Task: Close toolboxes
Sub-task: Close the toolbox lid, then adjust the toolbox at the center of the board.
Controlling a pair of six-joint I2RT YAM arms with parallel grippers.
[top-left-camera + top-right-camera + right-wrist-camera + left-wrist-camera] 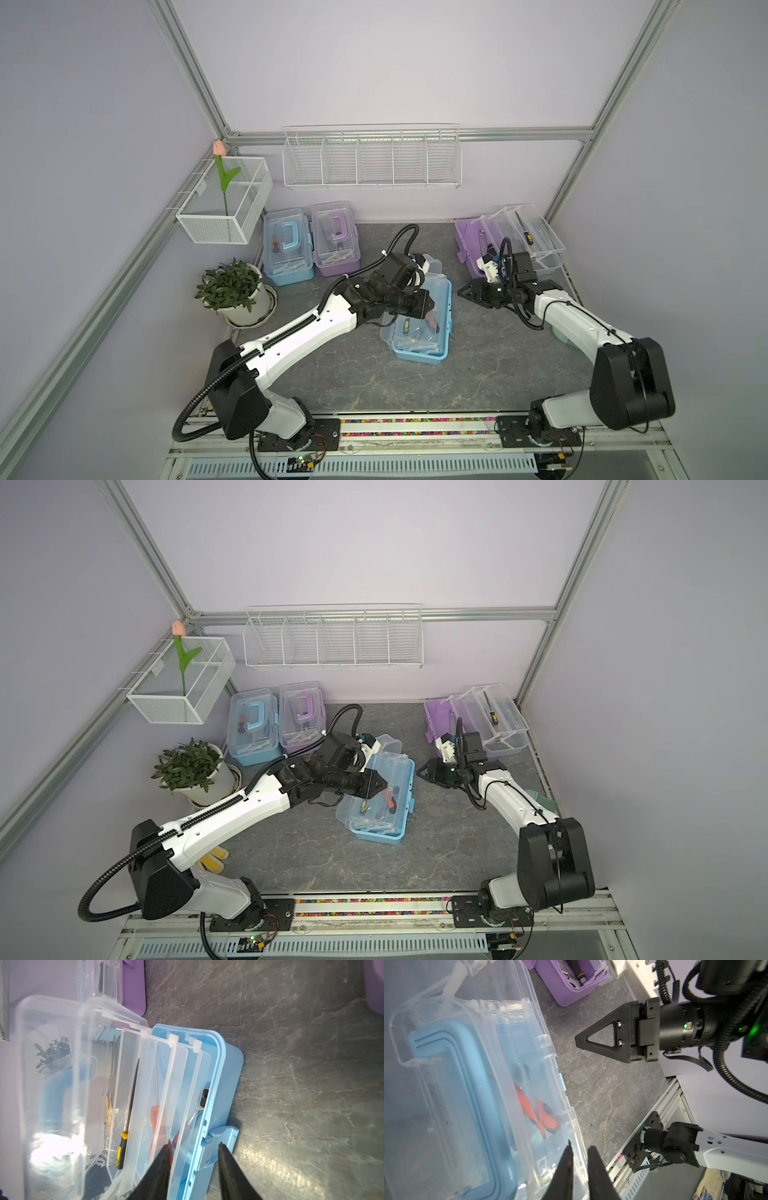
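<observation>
Near blue toolbox (419, 355) front-to-back, latch (223, 1136) rightward

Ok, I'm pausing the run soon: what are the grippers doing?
Left gripper: narrowly apart astride the clear lid's rim; grip cannot be told.
Right gripper: open, empty.

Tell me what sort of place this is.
Probably a robotics lab cell staged as a workshop corner: aluminium framing boxes it in, two robot arms are bolted to a front rail, and toolboxes and a potted plant look like props.
</observation>
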